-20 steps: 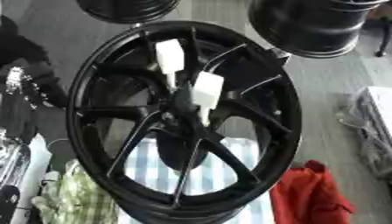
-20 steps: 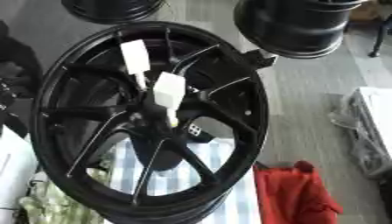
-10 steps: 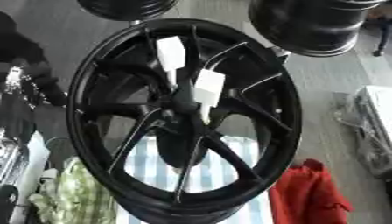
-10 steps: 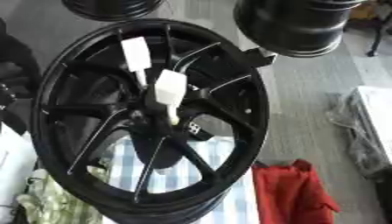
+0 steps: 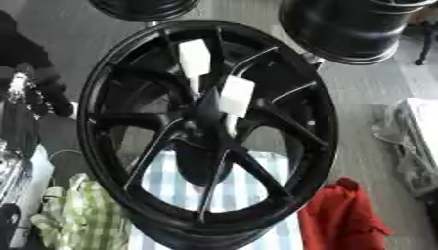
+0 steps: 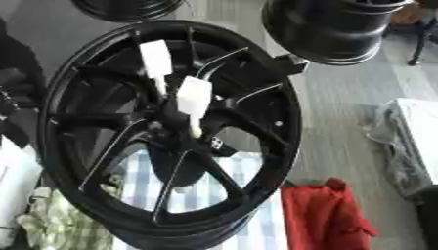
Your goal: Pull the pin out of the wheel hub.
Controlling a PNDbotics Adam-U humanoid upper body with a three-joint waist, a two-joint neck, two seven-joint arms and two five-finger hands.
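Observation:
A large black spoked wheel point(image 5: 111, 161) stands tilted in the middle of both views. Two white block-shaped pieces stick out at its hub point(image 5: 208, 116). The upper white piece point(image 5: 194, 57) sits over a spoke. The lower white piece point(image 5: 237, 96) has a thin pale stem point(image 5: 231, 125) running down into the hub, and it shows also in the right eye view as the lower white piece point(image 6: 193, 96). My right hand shows in neither view. A dark mass with a pale part point(image 5: 24, 88) lies at the left edge; it is my left gripper.
Two more black wheels stand behind, one at the top right point(image 5: 346, 29) and one at the top left point(image 5: 141, 7). A blue-striped cloth point(image 5: 248, 195) lies under the wheel, with a green checked cloth point(image 5: 81, 217) to its left and a red cloth point(image 5: 342, 217) to its right. Clear plastic wrapping point(image 5: 415, 141) lies far right.
The whole picture has shifted slightly, so the camera moved. The wheel and both white pieces stand as before.

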